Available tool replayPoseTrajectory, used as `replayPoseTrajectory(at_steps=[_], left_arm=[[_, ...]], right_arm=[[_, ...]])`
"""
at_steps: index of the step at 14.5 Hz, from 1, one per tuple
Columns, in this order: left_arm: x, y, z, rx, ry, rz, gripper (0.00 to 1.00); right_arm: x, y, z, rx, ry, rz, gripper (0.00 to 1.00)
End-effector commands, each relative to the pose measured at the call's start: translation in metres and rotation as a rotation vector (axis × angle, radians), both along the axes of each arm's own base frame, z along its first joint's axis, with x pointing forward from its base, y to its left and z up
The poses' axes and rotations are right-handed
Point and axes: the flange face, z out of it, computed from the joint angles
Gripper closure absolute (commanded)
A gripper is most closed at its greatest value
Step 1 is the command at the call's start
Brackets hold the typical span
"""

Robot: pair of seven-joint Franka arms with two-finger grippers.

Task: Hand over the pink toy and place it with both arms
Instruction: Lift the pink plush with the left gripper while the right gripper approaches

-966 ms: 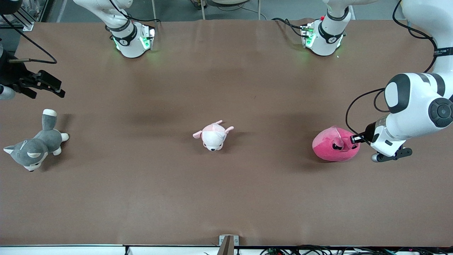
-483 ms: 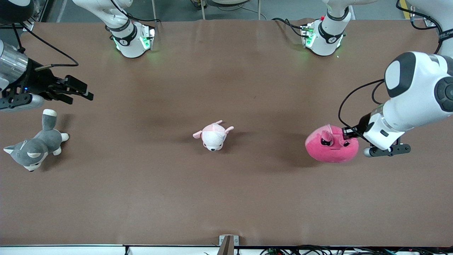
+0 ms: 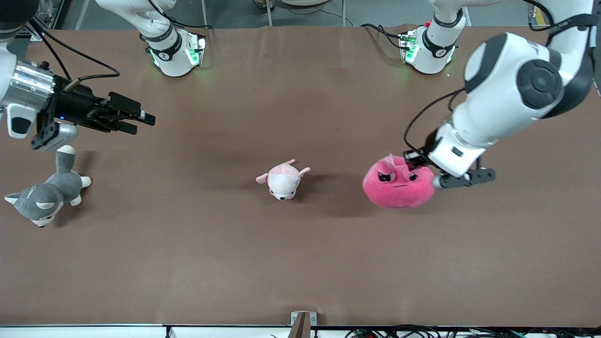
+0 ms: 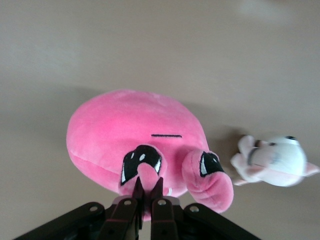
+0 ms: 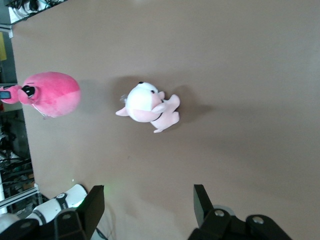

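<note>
The pink toy [image 3: 398, 184] is a round hot-pink plush with dark angry eyes. It hangs in the air over the table, toward the left arm's end. My left gripper [image 3: 413, 162] is shut on one of its small ears; in the left wrist view the fingertips [image 4: 138, 189] pinch the ear of the toy [image 4: 130, 130]. My right gripper [image 3: 138, 121] is open and empty, in the air over the right arm's end of the table. The right wrist view shows its fingers [image 5: 95, 202] spread wide and the pink toy [image 5: 52, 94] far off.
A small pale pink-and-white plush [image 3: 283, 178] lies mid-table; it also shows in the left wrist view [image 4: 275, 160] and the right wrist view [image 5: 145, 106]. A grey-and-white plush dog [image 3: 44, 192] lies at the right arm's end. Both arm bases [image 3: 173, 51] stand along the table's farther edge.
My left gripper has lifted the pink toy off the table and carried it toward mid-table. My right gripper has moved toward mid-table as well, still open.
</note>
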Motion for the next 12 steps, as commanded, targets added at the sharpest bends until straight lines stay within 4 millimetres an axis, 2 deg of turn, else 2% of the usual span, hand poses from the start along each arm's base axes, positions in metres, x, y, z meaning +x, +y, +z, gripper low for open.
replayPoseTrajectory(at_steps=[1,4,8,12], left_arm=[[-0.02,-0.061,0.019,-0.018,0.009,0.049,1.0],[-0.036,-0.108,0.03,-0.051,0.017,0.101,1.0],[-0.058,-0.157,0.049,-0.104,0.021,0.158,1.0],[-0.075,-0.191,0.056,-0.159,0.023,0.24,1.0]], right_arm=[[0.003,0.028,-0.014,0.043,0.036,0.028,0.23],[0.002,0.046,-0.021,0.046,0.055,0.043,0.24],[0.002,0.067,-0.026,0.113,0.101,0.037,0.24],[0.004,0.096,-0.038,0.111,0.09,0.053,0.27]])
